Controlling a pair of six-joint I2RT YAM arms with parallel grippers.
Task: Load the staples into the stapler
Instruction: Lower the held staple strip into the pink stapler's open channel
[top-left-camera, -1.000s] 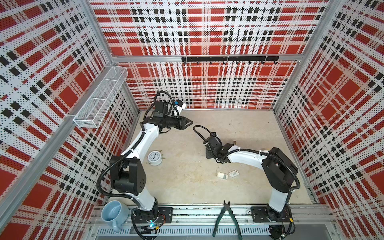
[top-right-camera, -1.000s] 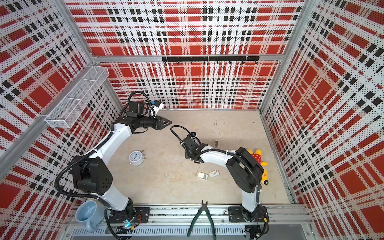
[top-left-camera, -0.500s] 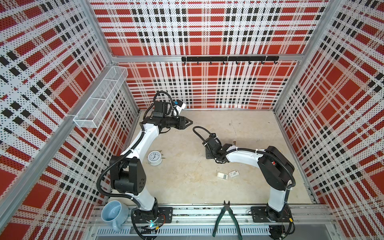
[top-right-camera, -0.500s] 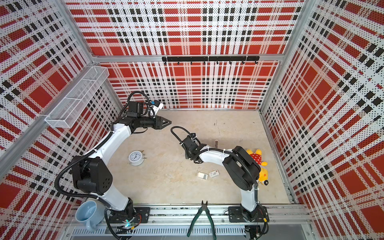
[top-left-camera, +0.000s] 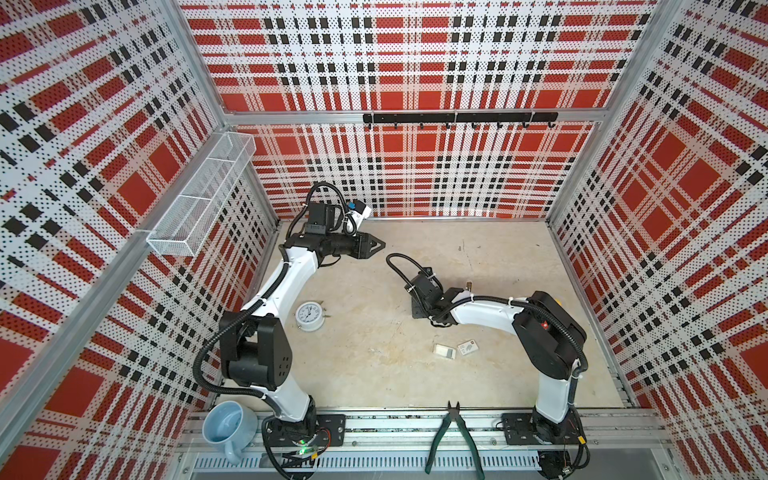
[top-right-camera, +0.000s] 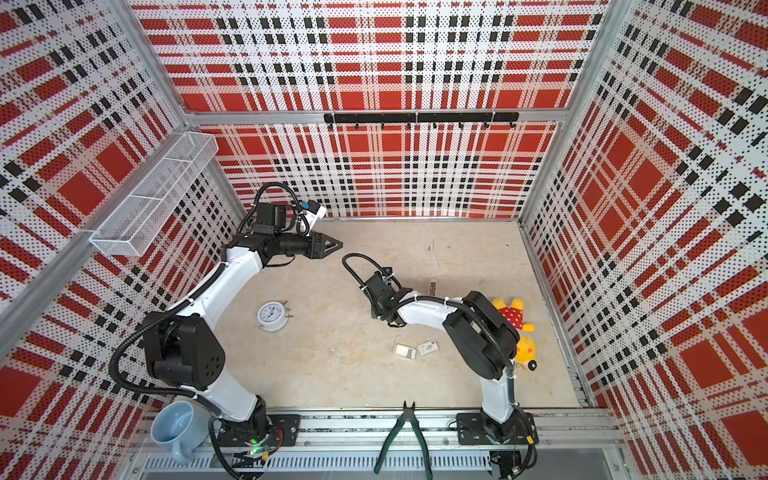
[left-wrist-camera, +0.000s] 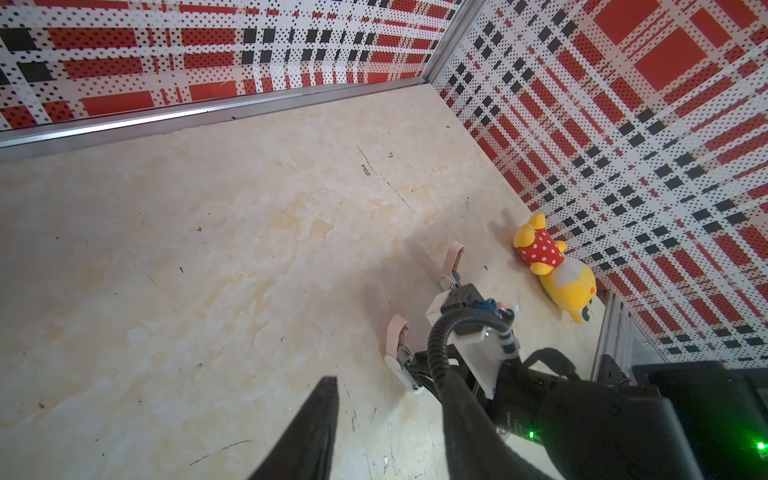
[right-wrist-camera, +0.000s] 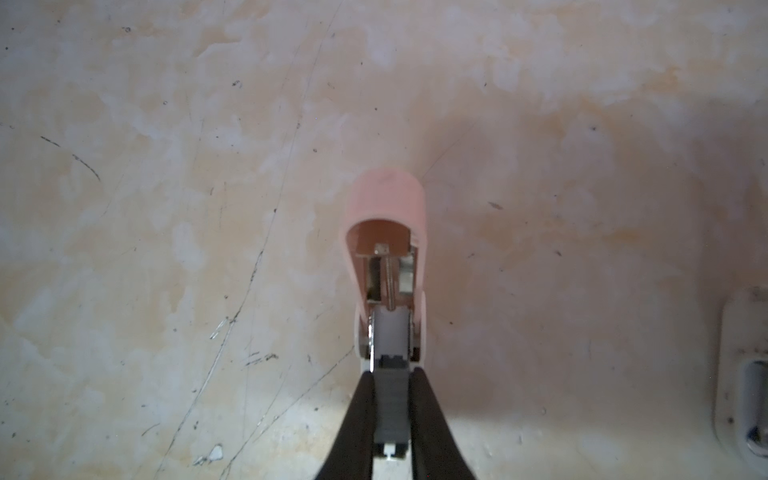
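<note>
Right gripper (right-wrist-camera: 390, 376) is holding a strip of staples at the stapler (right-wrist-camera: 386, 208), its lid swung open, probably to keep the channel exposed for loading. More staples are lying on the table (top-left-camera: 374, 374) near the right arm, untouched. Left gripper (top-left-camera: 380, 244) is hovering empty; its jaws are part open.

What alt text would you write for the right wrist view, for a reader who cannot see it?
The right gripper is holding a grey strip of staples over an opened pink stapler, its spring and metal channel exposed, with a scuffed beige table behind it.
</note>
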